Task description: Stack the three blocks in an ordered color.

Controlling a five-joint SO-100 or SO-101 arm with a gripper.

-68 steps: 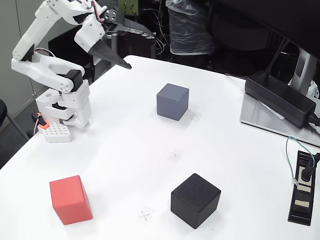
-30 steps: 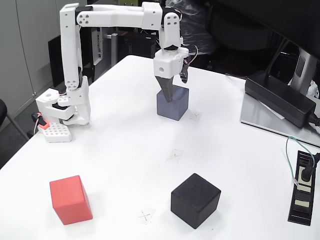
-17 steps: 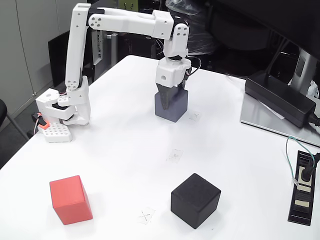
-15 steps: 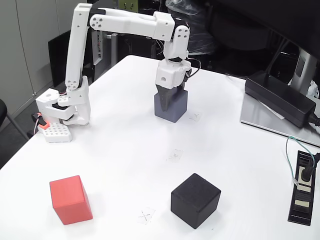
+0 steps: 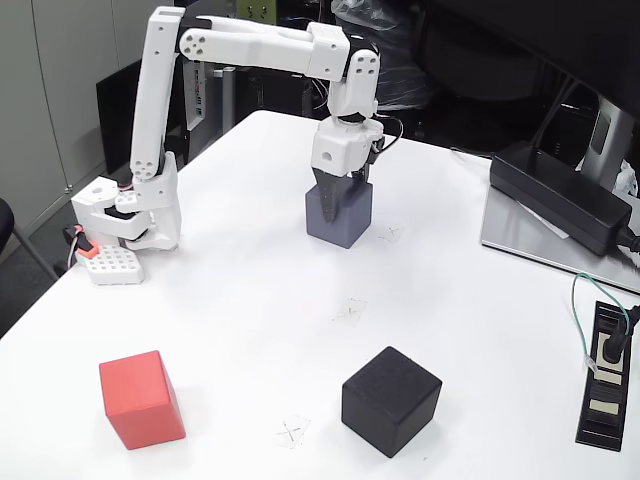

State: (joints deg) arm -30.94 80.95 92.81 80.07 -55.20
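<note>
Gripper [image 5: 335, 212] has dropped onto the grey block [image 5: 339, 213] at far centre and nudged it slightly left vs a sec ago, looks clamped on it, so pick seems begun. Arm reaches out from base at left, wrist pointing straight down. Red block [image 5: 141, 398] near left, black block [image 5: 390, 401] near centre, both untouched on table [image 5: 240, 300]
</note>
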